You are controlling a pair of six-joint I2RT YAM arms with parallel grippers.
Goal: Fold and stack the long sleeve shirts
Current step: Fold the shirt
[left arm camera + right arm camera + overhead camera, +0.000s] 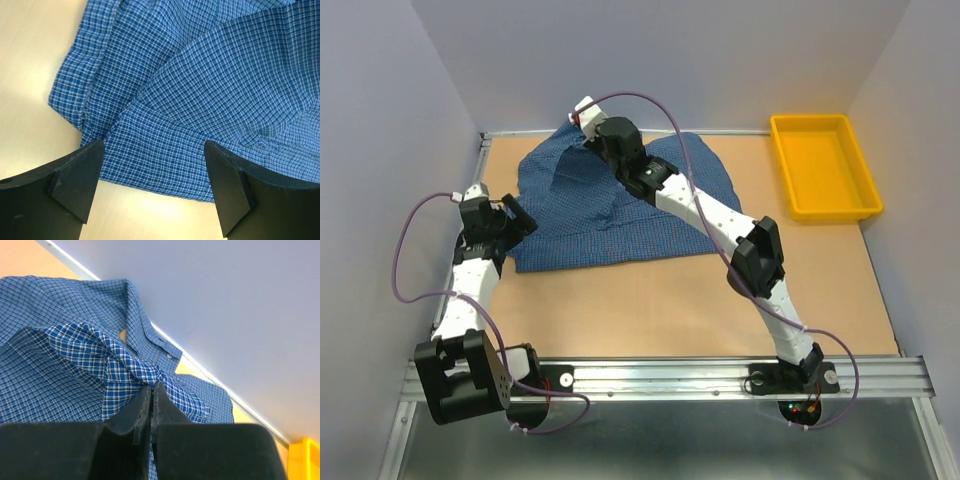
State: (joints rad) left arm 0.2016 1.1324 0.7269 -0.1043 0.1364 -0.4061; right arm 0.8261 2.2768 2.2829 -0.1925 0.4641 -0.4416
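Overhead and wrist views of a two-arm station with one long sleeve shirt (pixel 610 215) of fine blue check cloth on a tan worktop (pixel 650 300). The shirt lies partly spread and rumpled over the far left portion of the worktop, its far edge close to the back wall and its near hem roughly parallel to the worktop's near edge. The right arm reaches diagonally across the shirt to its far side, where the right end effector (pixel 585 128) is closed on a gathered pinch of the cloth. In the right wrist view the fingers (pixel 142 407) meet with almost no gap and the fabric bunches into a raised peak between their tips. Behind that peak stands the collar (pixel 145 327) with one small white button (pixel 169 356) on it. The left end effector (pixel 510 222) sits at the shirt's left edge with its jaws spread wide and nothing between them. In the left wrist view its two dark fingers (pixel 75 182) frame a corner of the cloth, where folded layers overlap and bare worktop shows to the left and below. Whether the fingertips touch the fabric cannot be told. A yellow bin (pixel 823 165) stands at the far right corner of the worktop, well apart from the shirt. Both arm bases are mounted on a metal rail (pixel 670 375) along the near edge.
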